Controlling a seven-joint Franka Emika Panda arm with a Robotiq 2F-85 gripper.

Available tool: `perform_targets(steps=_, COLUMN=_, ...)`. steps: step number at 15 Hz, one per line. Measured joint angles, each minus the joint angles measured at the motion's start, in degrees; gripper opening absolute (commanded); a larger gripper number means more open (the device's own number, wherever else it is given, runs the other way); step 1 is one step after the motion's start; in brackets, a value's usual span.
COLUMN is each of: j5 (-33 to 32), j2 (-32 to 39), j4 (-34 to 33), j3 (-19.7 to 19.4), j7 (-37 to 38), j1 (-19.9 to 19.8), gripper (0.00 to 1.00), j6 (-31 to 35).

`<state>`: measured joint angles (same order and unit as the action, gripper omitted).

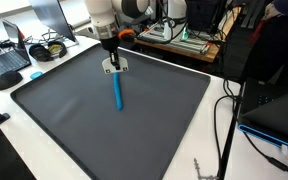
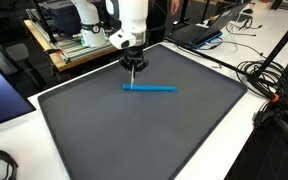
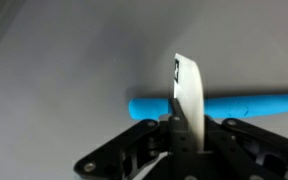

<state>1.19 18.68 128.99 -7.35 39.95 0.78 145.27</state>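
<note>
Where the white table [image 1: 14, 140] carries one dark grey rectangular mat [image 1: 164, 110], a single slim roll of blue dough lies flat on it, towards the far edge. One black gripper [image 1: 114, 67] on the white arm hangs right over one end of that roll, its fingers closed on a thin white piece. In the wrist view the closed fingers [image 3: 187, 90] cover a stretch of the roll, and the frame edge cuts off its long end. The fingertips hover above the roll.
</note>
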Motion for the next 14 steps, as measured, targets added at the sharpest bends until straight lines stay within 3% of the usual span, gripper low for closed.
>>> perform_targets(steps=14, j5=3.2, j2=4.4, j4=-0.6, j3=-0.2, j7=-4.3, j1=-0.1, gripper=0.01, j6=5.2)
